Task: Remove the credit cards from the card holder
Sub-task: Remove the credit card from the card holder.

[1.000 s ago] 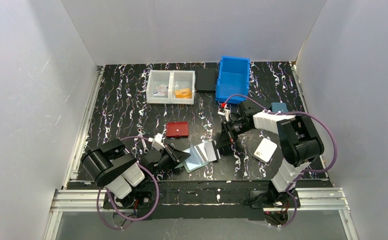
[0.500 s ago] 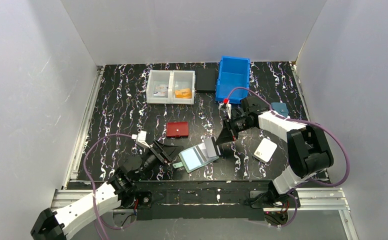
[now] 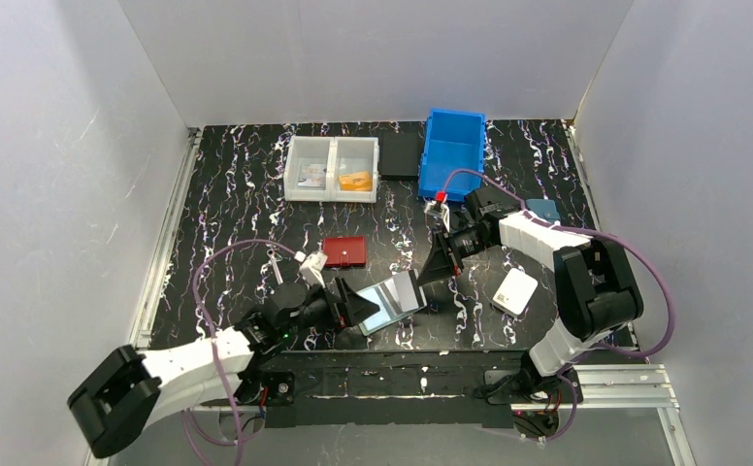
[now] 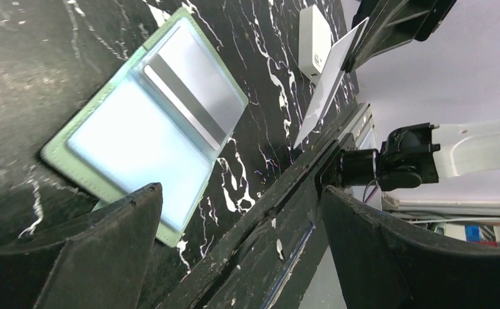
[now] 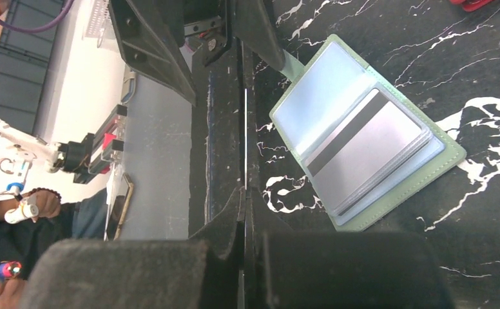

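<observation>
— Starting big: what encloses all this?

— Plain white walls (image 3: 382,58) on three sides, around a flat black counter (image 3: 237,214) veined with white. Thin things would lie flush on it, so I judge them hard to pick up from above.

— And the arms?

— Both reach toward the lower middle of the overhead frame. The left tool (image 3: 355,303) is spread wide at the left edge of the card holder (image 3: 393,299). In the right wrist view, one of its fingers (image 5: 258,29) overlaps the snap tab (image 5: 292,65). Whether it truly presses, I cannot tell.

— The right one?

— The right tool (image 3: 437,265) is pressed together on a pale card (image 4: 329,82), pinching one end. The card is just upper right of the holder and clear of the pockets.

— What is inside?

— The holder lies open and flat. A grey striped card (image 5: 368,153) sits in one pocket. The other shows light blue, card or lining I cannot say. The job looks partly done.
</observation>
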`<state>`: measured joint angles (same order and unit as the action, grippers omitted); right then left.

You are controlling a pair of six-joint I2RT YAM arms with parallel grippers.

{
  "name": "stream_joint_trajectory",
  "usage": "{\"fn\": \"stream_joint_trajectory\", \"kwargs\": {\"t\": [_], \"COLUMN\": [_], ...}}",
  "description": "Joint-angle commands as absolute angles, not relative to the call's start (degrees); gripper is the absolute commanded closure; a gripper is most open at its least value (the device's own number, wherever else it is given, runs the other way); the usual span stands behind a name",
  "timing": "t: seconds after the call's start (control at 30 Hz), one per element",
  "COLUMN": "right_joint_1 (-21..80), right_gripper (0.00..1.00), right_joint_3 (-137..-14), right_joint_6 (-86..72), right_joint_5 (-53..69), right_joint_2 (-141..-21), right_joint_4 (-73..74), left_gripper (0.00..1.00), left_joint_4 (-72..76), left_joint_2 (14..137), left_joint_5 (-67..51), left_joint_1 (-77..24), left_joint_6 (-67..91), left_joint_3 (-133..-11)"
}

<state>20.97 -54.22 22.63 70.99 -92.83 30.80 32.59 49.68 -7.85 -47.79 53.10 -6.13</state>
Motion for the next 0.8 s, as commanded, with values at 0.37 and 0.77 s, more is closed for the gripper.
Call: {"fn": "stream_joint_trajectory", "kwargs": {"t": [0.37,0.77], "right_joint_1": [20.74,20.74], "right_gripper": [0.99,0.69], "right_joint_3": [-56.04,-56.73], "right_joint_6": [23.63,23.29], "right_joint_5": [75.96,69.16], "right_joint_2": [-94.33,-92.94], "right_joint_4": [32.39,32.1], "left_gripper": [0.44,1.0], "left_joint_4": [65.58,75.7], "left_joint_2": [84.35,88.47], "left_joint_5": [-16.89,-16.0], "left_joint_1": [-50.37,-50.05], "left_joint_6": [58.2,62.79], "left_joint_3": [-19.84,-16.4]}}
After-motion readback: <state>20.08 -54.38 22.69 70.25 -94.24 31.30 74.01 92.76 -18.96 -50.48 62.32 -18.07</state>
